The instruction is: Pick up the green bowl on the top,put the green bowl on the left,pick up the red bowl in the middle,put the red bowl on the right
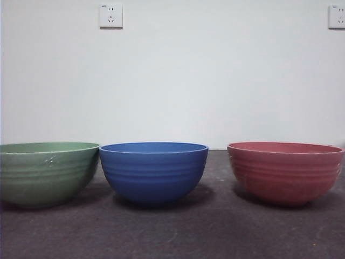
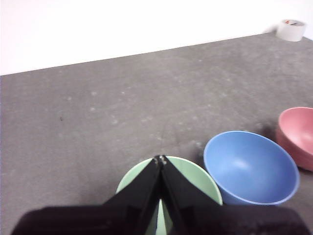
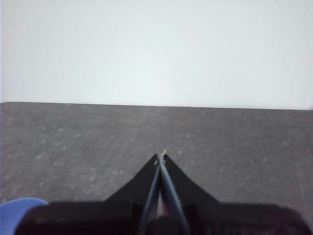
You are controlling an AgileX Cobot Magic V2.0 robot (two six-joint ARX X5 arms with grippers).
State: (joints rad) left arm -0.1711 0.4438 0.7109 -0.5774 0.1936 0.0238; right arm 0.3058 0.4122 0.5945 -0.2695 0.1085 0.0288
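Note:
Three ribbed bowls stand in a row on the dark table in the front view. The green bowl [image 1: 46,172] is on the left, a blue bowl [image 1: 153,170] in the middle, the red bowl [image 1: 284,171] on the right. All stand upright and apart. My left gripper [image 2: 160,159] is shut and empty, above the green bowl [image 2: 195,178]; the blue bowl [image 2: 250,167] and red bowl [image 2: 298,133] show beside it. My right gripper [image 3: 162,154] is shut and empty over bare table, with a sliver of red between its jaws. Neither arm shows in the front view.
A roll of tape [image 2: 291,30] lies at the table's far corner in the left wrist view. A white wall with two power sockets [image 1: 111,16] stands behind the table. An edge of the blue bowl [image 3: 22,209] shows in the right wrist view.

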